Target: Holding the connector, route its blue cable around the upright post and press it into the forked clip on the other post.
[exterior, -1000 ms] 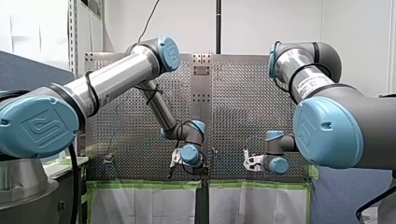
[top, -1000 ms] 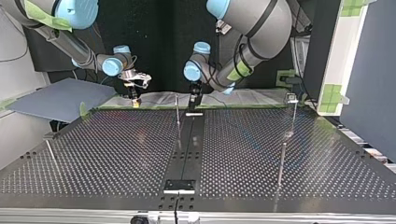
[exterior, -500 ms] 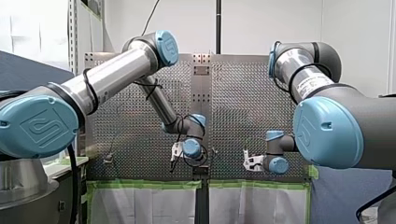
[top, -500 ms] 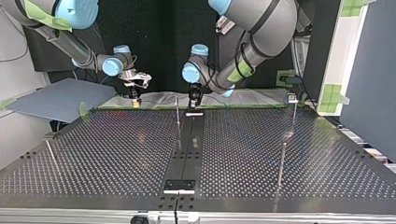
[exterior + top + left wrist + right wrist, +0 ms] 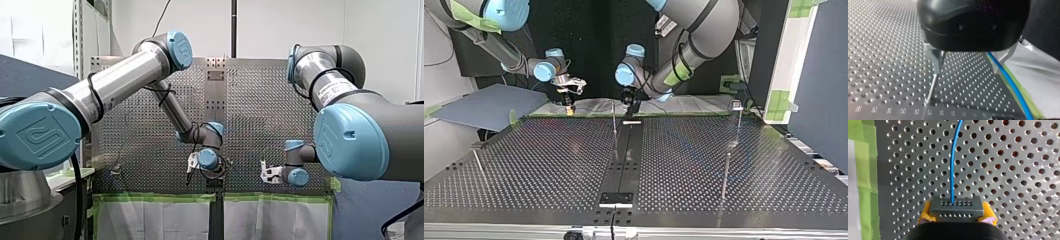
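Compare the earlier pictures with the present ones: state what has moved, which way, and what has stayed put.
My left gripper has shifted toward the top view's left, closer to the thin post, and lifted slightly. Nothing was grasped or released. My right gripper stayed where it was, still shut on the connector, with the blue cable running from it.

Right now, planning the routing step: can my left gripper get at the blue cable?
Probably yes: the blue cable runs close beside my open left gripper, nothing in between.
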Robot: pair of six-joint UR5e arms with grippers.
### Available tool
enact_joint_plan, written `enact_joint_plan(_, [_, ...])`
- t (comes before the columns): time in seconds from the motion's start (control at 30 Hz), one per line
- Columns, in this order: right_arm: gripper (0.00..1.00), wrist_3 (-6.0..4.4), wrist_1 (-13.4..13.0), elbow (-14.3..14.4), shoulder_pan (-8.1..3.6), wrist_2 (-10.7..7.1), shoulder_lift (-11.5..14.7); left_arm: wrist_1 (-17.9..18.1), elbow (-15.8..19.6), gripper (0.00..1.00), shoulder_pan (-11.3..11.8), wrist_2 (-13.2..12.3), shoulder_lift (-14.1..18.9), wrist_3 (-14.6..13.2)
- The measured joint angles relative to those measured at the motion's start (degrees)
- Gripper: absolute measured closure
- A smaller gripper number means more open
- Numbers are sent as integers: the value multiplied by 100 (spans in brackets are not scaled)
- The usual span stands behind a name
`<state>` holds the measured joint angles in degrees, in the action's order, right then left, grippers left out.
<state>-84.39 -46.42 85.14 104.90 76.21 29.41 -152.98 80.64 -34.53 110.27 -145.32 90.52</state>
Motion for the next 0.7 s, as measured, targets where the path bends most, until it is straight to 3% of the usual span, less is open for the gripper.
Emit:
enact_joint_plan(0.37, [100,0,0,0,0,-1,0,18,171,2,-52,-41,150,91])
enact_joint_plan(0.7, [100,0,7,1,0,1,0,96,458,2,-146,-228,203,116])
